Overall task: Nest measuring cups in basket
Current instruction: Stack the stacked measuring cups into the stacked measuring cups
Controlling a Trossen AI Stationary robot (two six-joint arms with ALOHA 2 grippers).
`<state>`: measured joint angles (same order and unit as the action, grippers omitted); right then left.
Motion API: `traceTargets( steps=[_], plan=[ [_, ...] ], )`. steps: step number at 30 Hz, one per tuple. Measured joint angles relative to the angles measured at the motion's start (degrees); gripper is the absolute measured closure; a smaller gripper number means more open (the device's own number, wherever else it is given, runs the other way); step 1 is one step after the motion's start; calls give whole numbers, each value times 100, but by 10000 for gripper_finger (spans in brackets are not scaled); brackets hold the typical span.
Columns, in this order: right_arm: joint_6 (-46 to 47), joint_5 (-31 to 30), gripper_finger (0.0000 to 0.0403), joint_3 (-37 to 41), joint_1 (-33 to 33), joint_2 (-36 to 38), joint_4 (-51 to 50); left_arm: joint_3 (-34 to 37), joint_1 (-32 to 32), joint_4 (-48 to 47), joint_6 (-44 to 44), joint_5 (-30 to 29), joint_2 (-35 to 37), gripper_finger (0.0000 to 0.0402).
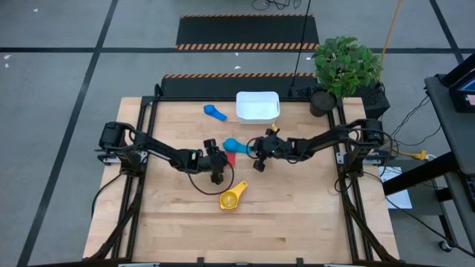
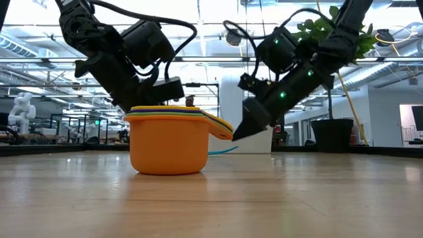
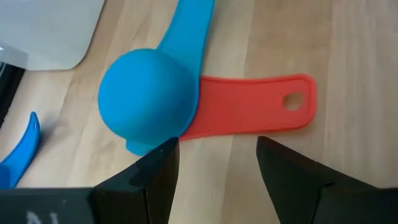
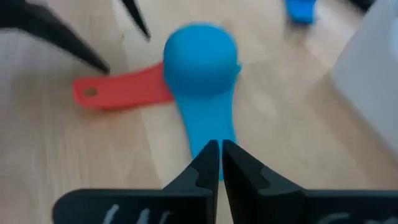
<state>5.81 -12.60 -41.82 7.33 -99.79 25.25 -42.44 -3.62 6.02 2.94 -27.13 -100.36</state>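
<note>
A light blue measuring cup [image 3: 146, 93] lies upside down on the wood, its handle [image 4: 208, 127] pointing toward my right gripper. A red cup's flat handle [image 3: 249, 106] sticks out from under it; the red bowl is hidden. My left gripper [image 3: 217, 165] is open, its fingers both on the same side of the red handle, just short of the blue cup. My right gripper [image 4: 219, 163] is shut, its tips at the free end of the blue handle. A dark blue cup [image 1: 215, 112] lies beside the white basket [image 1: 257, 106]. An orange-and-yellow stack of cups [image 2: 168, 142] stands toward the near edge. My right gripper's shut fingertips [image 4: 211, 155] stand over the free end of the light blue cup's handle [image 4: 205, 140], slanting down from the table's right and lying along the handle. I cannot tell whether they touch it. The cup rests on the table.
A potted plant in a black pot [image 1: 343, 70] stands at the table's far right corner, beside the basket. The stack [image 1: 231, 197] sits alone on bare wood toward the near edge.
</note>
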Motion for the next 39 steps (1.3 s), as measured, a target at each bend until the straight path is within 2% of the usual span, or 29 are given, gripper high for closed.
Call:
traceTargets(
  steps=[5, 12, 20, 39],
  plan=[
    [-184, -379, 390, -2, -7, 208, -132, -2, 4, -138, -4, -38, 2, 183],
    [-129, -372, 390, 19, 194, -43, -445, -4, 39, -122, -7, -68, 4, 183],
    [-139, 87, 390, 11, 232, -592, 351, -10, 39, 230, 19, 156, 11, 183],
    [13, 224, 390, -494, -207, -647, 65, -11, 39, 308, 19, 182, 15, 183]
  ],
)
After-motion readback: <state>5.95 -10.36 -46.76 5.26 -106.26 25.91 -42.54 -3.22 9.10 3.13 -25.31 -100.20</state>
